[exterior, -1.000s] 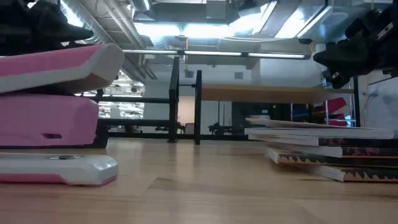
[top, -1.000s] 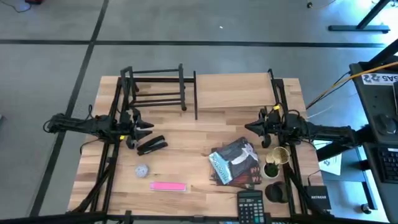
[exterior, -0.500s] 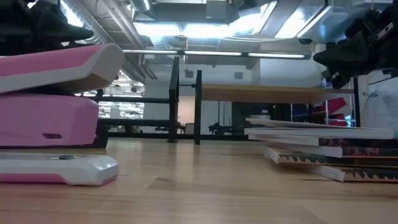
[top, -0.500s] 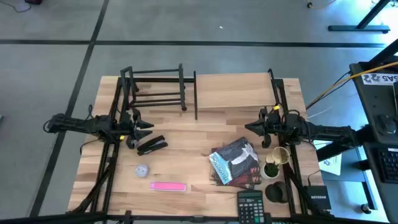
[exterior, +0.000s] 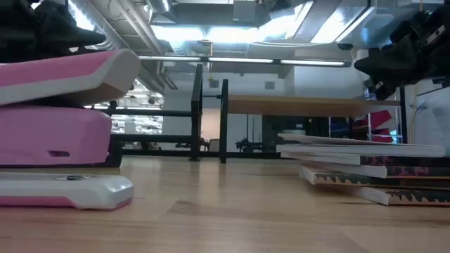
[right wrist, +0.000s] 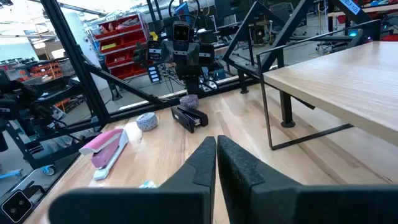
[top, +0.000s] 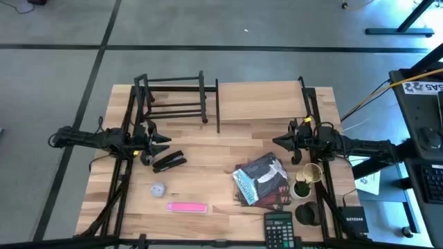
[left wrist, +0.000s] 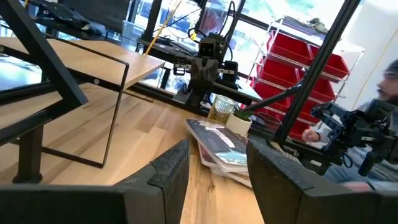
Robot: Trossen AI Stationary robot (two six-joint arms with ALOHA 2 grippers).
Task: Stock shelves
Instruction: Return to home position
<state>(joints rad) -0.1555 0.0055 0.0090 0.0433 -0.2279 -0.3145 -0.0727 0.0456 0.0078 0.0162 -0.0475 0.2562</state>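
Nothing is differing from half a second ago: both arms are staying put over the table (top: 221, 145). The left gripper (top: 161, 142) is hovering near the black rack (top: 173, 102), fingers spread and empty. The right gripper (top: 278, 142) is hanging near the wooden shelf (top: 266, 104), fingers pressed together on nothing. These 2 shelves are standing side by side at the table's back. Lying in front are 1 stack of books (top: 263, 181), 1 black stapler (top: 169, 162), 1 pink stapler (top: 187, 207), 2 tape rolls (top: 158, 188) and 1 calculator (top: 279, 228).
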